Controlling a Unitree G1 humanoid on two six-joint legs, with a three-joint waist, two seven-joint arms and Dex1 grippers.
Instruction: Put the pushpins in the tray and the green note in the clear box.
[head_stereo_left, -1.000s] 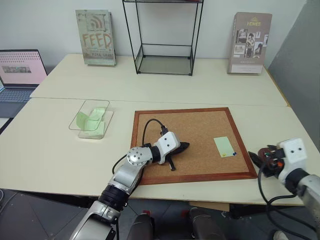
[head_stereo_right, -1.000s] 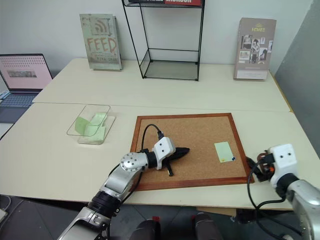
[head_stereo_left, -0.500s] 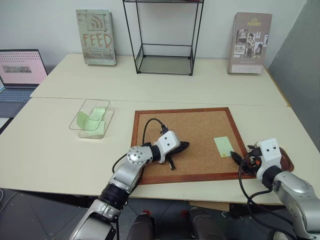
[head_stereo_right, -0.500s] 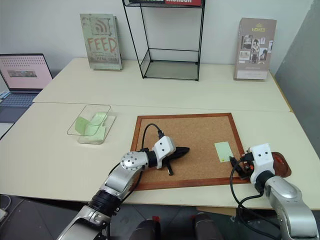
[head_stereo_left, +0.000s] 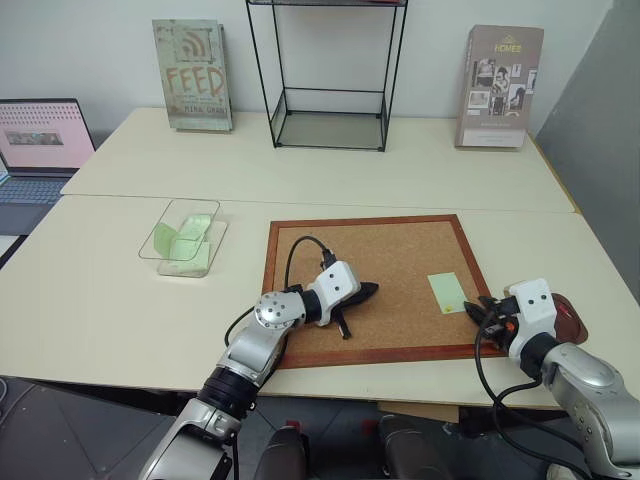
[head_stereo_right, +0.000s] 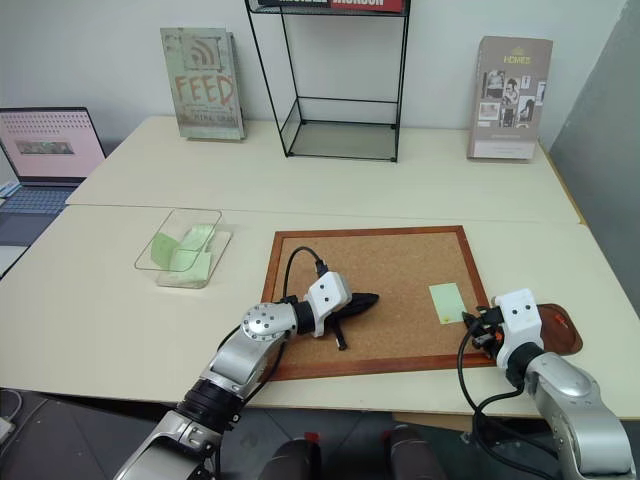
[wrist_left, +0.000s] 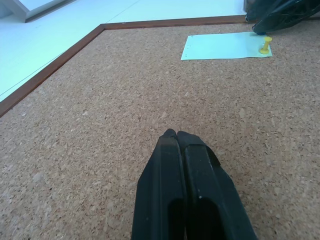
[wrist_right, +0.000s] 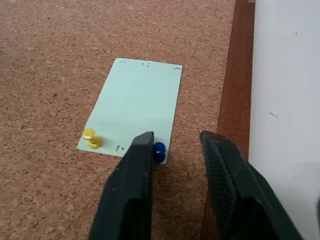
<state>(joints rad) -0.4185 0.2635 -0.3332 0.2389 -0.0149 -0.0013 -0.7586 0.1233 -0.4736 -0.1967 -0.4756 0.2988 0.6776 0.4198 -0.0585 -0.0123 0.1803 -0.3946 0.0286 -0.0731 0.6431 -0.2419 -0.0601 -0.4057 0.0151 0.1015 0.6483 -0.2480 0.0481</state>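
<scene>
Cork under everything here: the cork board (head_stereo_left: 390, 260) holds the green note (wrist_right: 137, 107), pinned near the board's right edge, and your right gripper (wrist_right: 175, 145) is down at the note's near end. Its fingers stand a little apart, holding nothing, and the blue pin (wrist_right: 159, 151) sits just off the inner face of one finger rather than between the two. I'd shift the gripper a touch toward the note so the blue head sits centred in the gap, then close and pull straight up. That way you shouldn't drag the paper or tear its corner. The yellow pin (wrist_right: 91, 138) holds the other near corner, so the note should stay put while you work the blue one.

Your left gripper (wrist_left: 177, 150) is closed, empty, resting low over the middle of the board, well clear of the note. The clear box (head_stereo_left: 183, 238) waits on the table to the left of the board, with green slips already inside.

Your right wrist view gives you both pins; the left wrist view shows the yellow one at the note's corner, with the blue one hidden behind the dark fingers there. The head views add the dark brown tray (head_stereo_right: 556, 328) on the table just right of the board, beside your right wrist. I can spot a red pin in the tray.
</scene>
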